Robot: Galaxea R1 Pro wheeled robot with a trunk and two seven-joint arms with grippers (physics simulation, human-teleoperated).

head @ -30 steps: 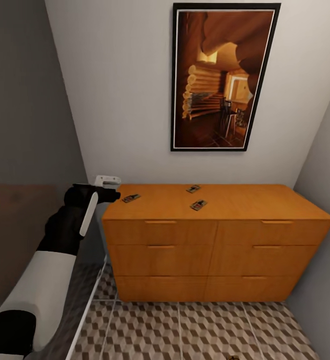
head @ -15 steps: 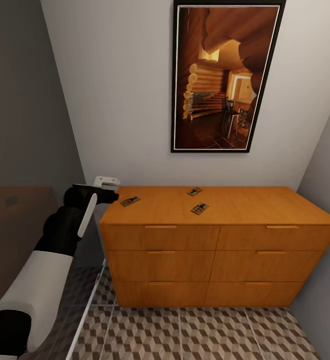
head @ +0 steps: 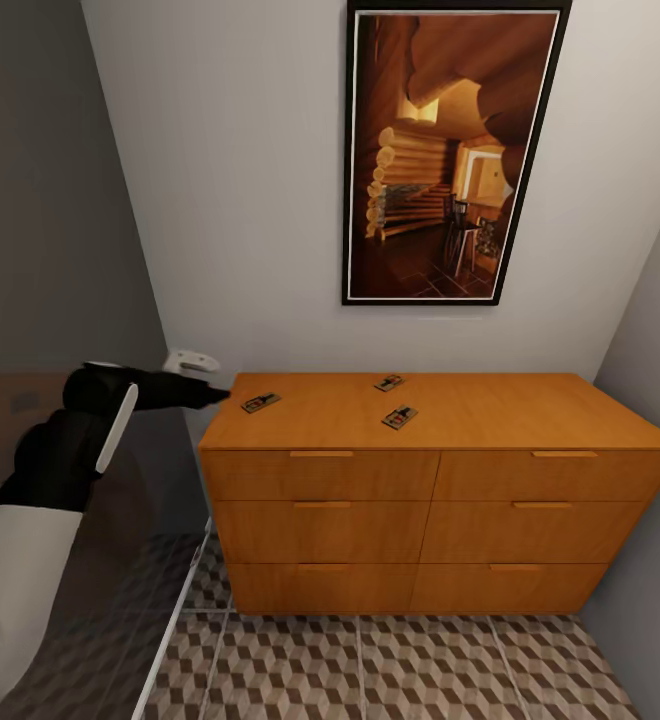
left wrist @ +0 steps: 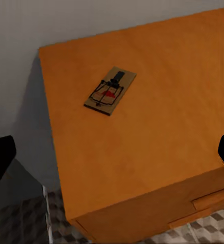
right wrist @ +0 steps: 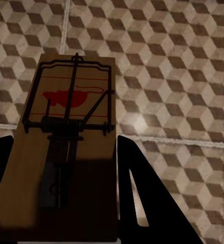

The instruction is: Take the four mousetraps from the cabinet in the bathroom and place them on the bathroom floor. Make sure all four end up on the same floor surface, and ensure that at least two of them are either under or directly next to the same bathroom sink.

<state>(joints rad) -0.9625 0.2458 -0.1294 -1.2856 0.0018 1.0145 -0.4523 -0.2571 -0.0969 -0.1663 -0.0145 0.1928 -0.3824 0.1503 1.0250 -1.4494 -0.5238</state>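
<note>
Reaching toward the cabinet (head: 440, 470) from its left end, the robot's left gripper (head: 210, 397) hovers just off the top's left edge, its fingers spread wide apart with nothing between them. Three mousetraps lie on the flat wooden top: one near the left edge (head: 261, 402), closest to that gripper, one further back (head: 388, 382), and one nearer the front (head: 399, 416). The right gripper (right wrist: 66, 203) is clamped on a fourth mousetrap (right wrist: 68, 152), held above the floor (right wrist: 183, 76). The step in hand seems to be collecting the left-edge trap; the next move likely calls for carrying the open fingers over it and lowering them around the thin board, which lies flat and may be awkward to pinch. No trap yet lies on the floor, so most of the task remains. Cube-patterned brown and beige tiles cover the floor, pale walls close in the narrow corner, and a framed picture (head: 450, 150) hangs above the cabinet.
</note>
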